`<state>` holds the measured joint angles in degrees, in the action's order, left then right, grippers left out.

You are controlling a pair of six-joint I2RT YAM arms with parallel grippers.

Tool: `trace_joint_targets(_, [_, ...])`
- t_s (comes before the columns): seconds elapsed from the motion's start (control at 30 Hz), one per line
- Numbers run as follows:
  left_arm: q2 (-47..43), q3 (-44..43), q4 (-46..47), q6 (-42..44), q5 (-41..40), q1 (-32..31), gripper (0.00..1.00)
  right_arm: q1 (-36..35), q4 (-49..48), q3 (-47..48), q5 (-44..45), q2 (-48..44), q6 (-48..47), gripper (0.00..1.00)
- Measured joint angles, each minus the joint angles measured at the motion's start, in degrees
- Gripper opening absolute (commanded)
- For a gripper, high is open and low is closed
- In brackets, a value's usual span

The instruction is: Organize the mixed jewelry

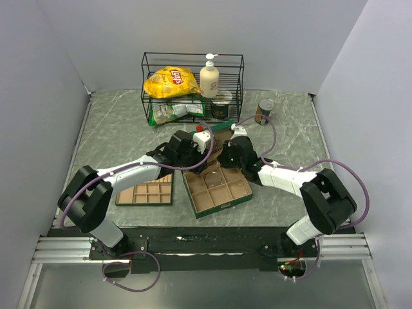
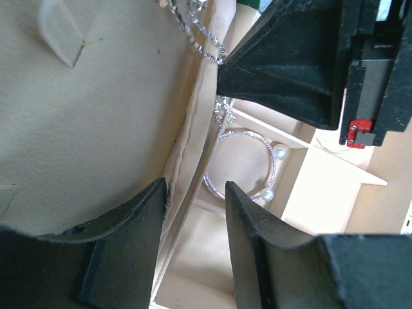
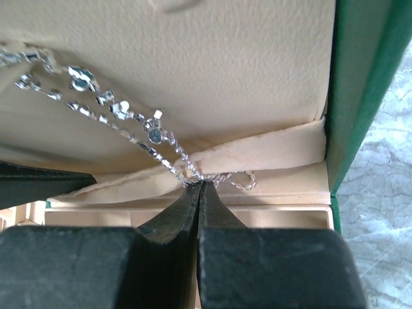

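Nearest the arm bases, the flat compartment tray (image 1: 145, 203) lies on the marbled table (image 1: 116, 132), on the near left of the left pincer (image 2: 195, 187). Just right of it sits the green box (image 1: 225, 202), and both pincers reach down over its far half, close together.

The left pincer holds nothing. Its 2 fingers stand a moderate way apart, and the tan fabric fold between the box's lid and base runs through the gap. Just ahead of its tips a silvery bangle (image 2: 244, 132) with 2 pearl-like beads lies flat in 1 compartment.

The right pincer (image 3: 201, 183) is pressed tight on a thin beaded chain (image 3: 119, 109). From the tips the chain climbs up and to the left across the tan lid lining, and a small loop of it sits just right of the tips. Its far end runs out of view, so where it rests is unclear.

Beyond both pincers stands a wire rack (image 1: 193, 61) holding a yellow chip bag (image 1: 170, 82) and a soap bottle (image 1: 209, 77). A can (image 1: 264, 111) stands beyond and right of the right pincer.
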<state>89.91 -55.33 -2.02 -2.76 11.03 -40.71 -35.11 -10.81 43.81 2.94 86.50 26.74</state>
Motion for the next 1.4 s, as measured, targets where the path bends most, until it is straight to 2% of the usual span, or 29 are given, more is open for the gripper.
trace_joint_targets(0.8, [-0.50,0.02,0.28,-0.09,-1.90,-0.02,0.47,0.00,1.36,0.13,1.81,-5.55,0.17,0.00])
trace_joint_targets(1.1, [-0.59,0.02,0.20,-0.09,-1.86,-0.02,0.46,0.00,2.62,5.70,-2.40,-8.72,-1.38,0.00])
trace_joint_targets(1.4, [-0.59,0.00,0.00,-0.04,-1.81,-0.33,0.44,-0.68,2.67,6.01,-5.86,-7.74,-1.31,0.00])
